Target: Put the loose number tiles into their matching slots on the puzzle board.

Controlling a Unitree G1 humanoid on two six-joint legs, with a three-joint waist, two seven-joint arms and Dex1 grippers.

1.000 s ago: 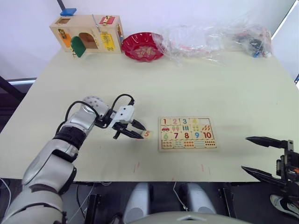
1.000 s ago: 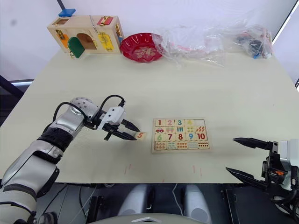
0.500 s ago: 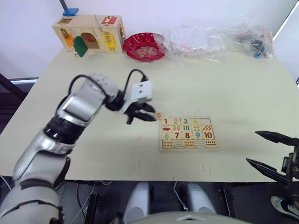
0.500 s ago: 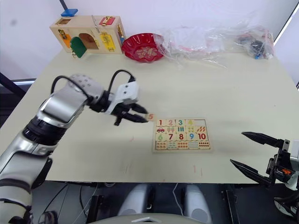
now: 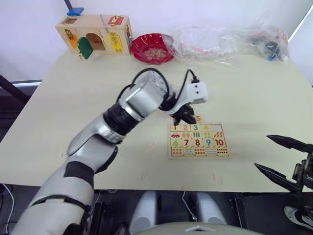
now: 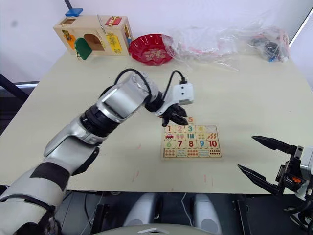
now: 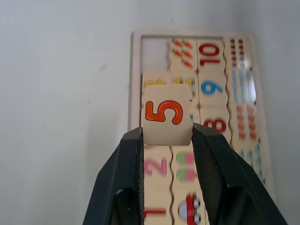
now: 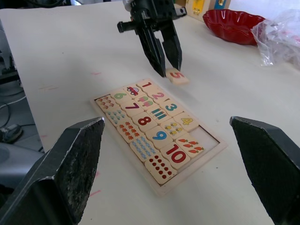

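My left gripper [image 5: 188,116] is shut on a loose number tile with an orange 5 [image 7: 166,114]. It holds the tile in the air over the far edge of the puzzle board [image 5: 199,155], near the 3 and 4. Tiles 1 to 4 sit in the top row. The slot [image 7: 153,51] at that row's right end, beside the carrot picture, is empty. My right gripper [image 6: 246,152] is open with nothing in it and hangs off the table's front right edge, apart from the board.
A wooden latch box with coloured doors [image 5: 95,34] stands at the far left of the table. A red bowl [image 5: 152,48] is beside it, and clear plastic bags [image 5: 230,41] lie along the far right. Bare tabletop surrounds the board.
My left arm has lifted the 5 tile from the table left of the board and swung it right, to above the board's far edge. The right gripper has barely moved.
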